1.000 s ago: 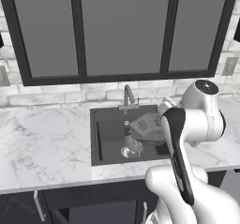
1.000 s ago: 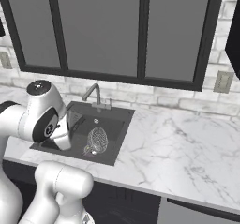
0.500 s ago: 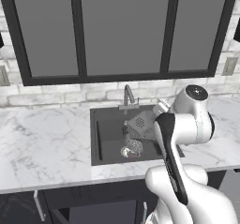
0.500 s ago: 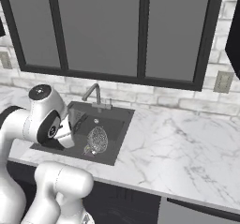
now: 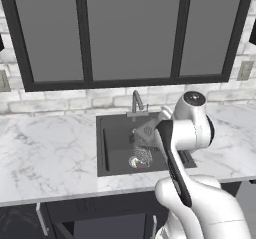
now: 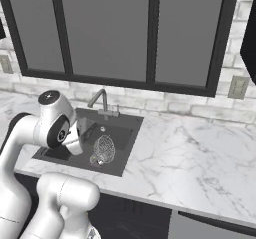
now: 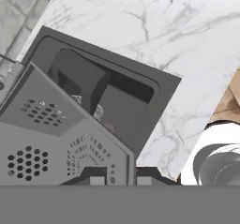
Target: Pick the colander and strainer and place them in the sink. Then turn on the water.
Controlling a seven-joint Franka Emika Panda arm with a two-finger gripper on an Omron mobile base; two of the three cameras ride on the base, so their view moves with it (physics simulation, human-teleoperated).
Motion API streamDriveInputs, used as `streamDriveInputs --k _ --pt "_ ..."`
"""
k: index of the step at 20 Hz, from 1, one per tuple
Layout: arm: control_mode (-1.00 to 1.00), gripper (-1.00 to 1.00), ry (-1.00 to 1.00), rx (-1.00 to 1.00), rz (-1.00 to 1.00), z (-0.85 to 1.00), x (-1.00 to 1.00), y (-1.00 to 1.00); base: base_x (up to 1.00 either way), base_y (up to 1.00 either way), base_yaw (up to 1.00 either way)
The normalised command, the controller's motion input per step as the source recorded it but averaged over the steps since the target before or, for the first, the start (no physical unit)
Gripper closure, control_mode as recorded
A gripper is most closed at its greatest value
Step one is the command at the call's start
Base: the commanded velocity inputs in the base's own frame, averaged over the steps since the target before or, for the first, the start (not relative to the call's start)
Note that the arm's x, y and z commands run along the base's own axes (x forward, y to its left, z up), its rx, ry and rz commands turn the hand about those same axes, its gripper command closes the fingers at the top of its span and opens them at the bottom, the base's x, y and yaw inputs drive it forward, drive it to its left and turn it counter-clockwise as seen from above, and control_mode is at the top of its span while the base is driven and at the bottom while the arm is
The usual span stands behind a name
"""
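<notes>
Clamped on the dark-grey faceted perforated colander (image 7: pixel 56 138), the two-finger gripper (image 7: pixel 117 180) holds it above the dark rectangular sink (image 5: pixel 107 153), where the round speckled mesh strainer (image 6: pixel 104 149) lies inside.

The desk (image 5: pixel 50 153) is finished in polished white marble veined with grey. The sink (image 5: pixel 112 153) is seen as a dark grey, matt, smooth basin, and its faucet (image 6: pixel 98 101) as grey brushed metal. The colander (image 7: pixel 51 138) is rendered in flat, matt grey facets (pierced with clusters of round holes). The strainer (image 6: pixel 104 149) is made of fine, speckled light-grey wire mesh. The wall (image 6: pixel 190 110) is laid in rough pale brick.
</notes>
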Motion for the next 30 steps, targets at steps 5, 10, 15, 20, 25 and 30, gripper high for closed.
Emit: streamDriveInputs --k 5,10,15,20,25,30 --pt "-1.00 1.00 -0.07 -0.07 -0.06 -0.39 0.04 0.06 0.00 0.00 0.00" --pt "-1.00 1.00 -0.15 -0.08 -0.07 -0.39 0.03 0.08 0.00 0.00 0.00" --pt "-1.00 1.00 0.08 0.04 -0.06 -0.13 0.24 0.00 0.00 0.00 0.00" --pt "-1.00 1.00 0.20 0.12 -0.02 -0.12 0.31 0.02 0.00 0.00 0.00" --pt "-1.00 1.00 0.17 0.10 0.00 -0.25 0.18 0.19 0.00 0.00 0.00" --pt "-1.00 1.00 0.07 0.02 0.00 -0.32 0.19 0.30 0.00 0.00 0.00"
